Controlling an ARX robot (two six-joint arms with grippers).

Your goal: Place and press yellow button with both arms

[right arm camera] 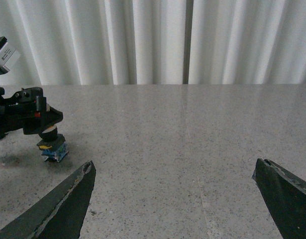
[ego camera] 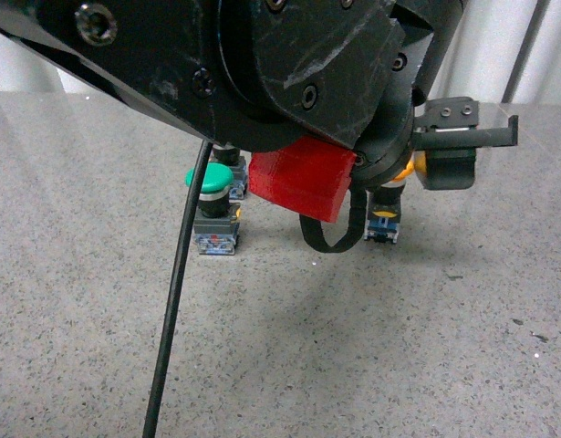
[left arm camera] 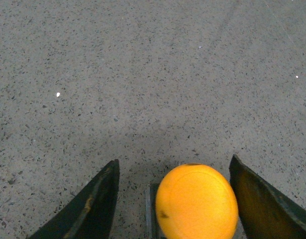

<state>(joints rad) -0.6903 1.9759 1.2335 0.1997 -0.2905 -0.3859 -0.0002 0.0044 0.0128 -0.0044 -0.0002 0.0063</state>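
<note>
The yellow button (left arm camera: 196, 201) stands upright on the speckled grey table, its round cap between the two dark fingers of my left gripper (left arm camera: 175, 160), which is open around it with a gap on the left side only. In the front view only its dark block base (ego camera: 383, 222) and slivers of yellow show, under my left gripper (ego camera: 428, 164). The right wrist view shows the button (right arm camera: 53, 148) far off, under the left arm's gripper (right arm camera: 31, 117). My right gripper (right arm camera: 175, 163) is open and empty above bare table.
A green-capped switch (ego camera: 210, 180) stands left of the yellow button, with another switch base (ego camera: 236, 187) partly hidden behind it. A bulky black arm with a red block (ego camera: 303, 182) fills the top of the front view. A black cable (ego camera: 175, 301) hangs down. White curtains (right arm camera: 153, 40) stand behind.
</note>
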